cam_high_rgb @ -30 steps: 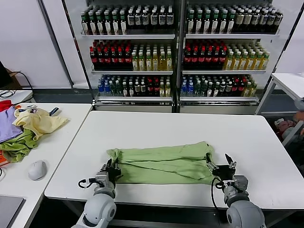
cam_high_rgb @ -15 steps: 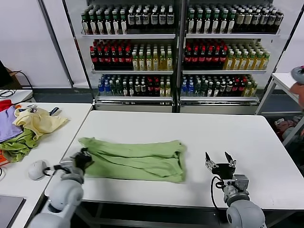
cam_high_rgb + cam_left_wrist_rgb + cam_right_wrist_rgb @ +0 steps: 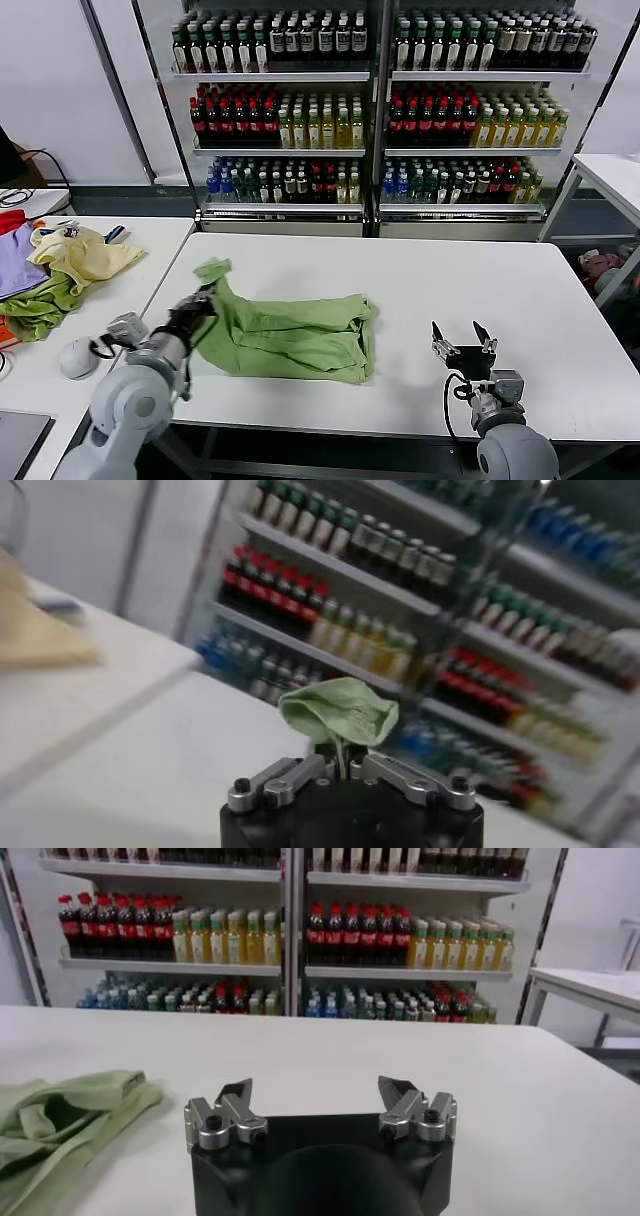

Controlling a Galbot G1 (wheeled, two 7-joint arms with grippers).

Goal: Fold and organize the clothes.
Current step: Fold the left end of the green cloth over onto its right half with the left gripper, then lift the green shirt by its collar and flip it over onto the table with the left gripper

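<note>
Left gripper (image 3: 205, 303): clamped on an end of the light green folded polo shirt (image 3: 290, 335), which is lifted off the white table (image 3: 400, 275).
Shirt: a green tuft (image 3: 338, 710) is seen above the closed jaws; the rest is draped away toward the right gripper.
Right gripper (image 3: 461, 345): jaws spread wide, nothing held, well apart from the shirt's far edge.
Side table (image 3: 120, 290): a pale yellow garment (image 3: 82, 255) is seen beyond the left gripper.

Bunched folds hide the polo shirt (image 3: 300, 335)'s collar and buttons.

Left gripper (image 3: 203, 303) raised, jaws clamped; right gripper (image 3: 463, 344) low, apparently idle, jaws apart
</note>
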